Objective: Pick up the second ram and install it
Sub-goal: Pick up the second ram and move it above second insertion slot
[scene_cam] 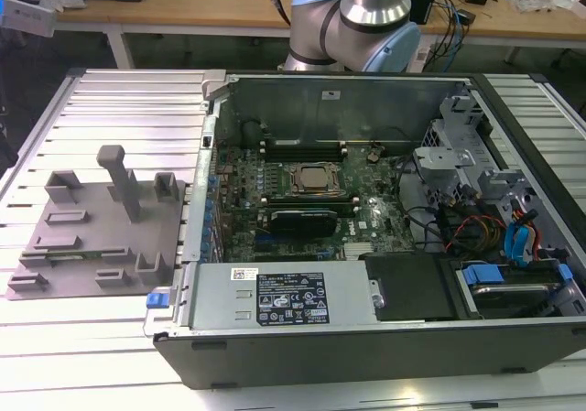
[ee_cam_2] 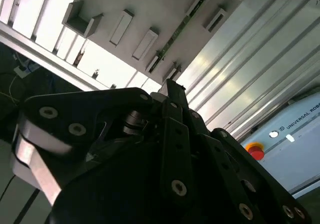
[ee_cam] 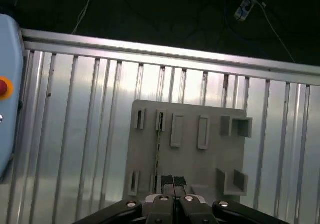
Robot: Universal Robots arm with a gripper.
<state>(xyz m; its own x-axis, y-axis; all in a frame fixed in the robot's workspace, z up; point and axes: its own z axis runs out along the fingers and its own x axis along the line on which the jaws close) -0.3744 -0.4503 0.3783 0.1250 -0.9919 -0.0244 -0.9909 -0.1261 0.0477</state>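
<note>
One green stick, the second ram (ee_cam: 158, 144), stands on edge in a slot of the grey holder (ee_cam: 192, 164) on the table (ee_cam: 75, 134), probably so it can be taken from above. The gripper (ee_cam: 173, 180) hangs over it, jaws closed on nothing.

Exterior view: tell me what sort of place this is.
Probably a robotics lab: an open computer case sits on a slotted aluminium table, a robot arm stands behind it, and cable-strewn workbenches line the back.
</note>
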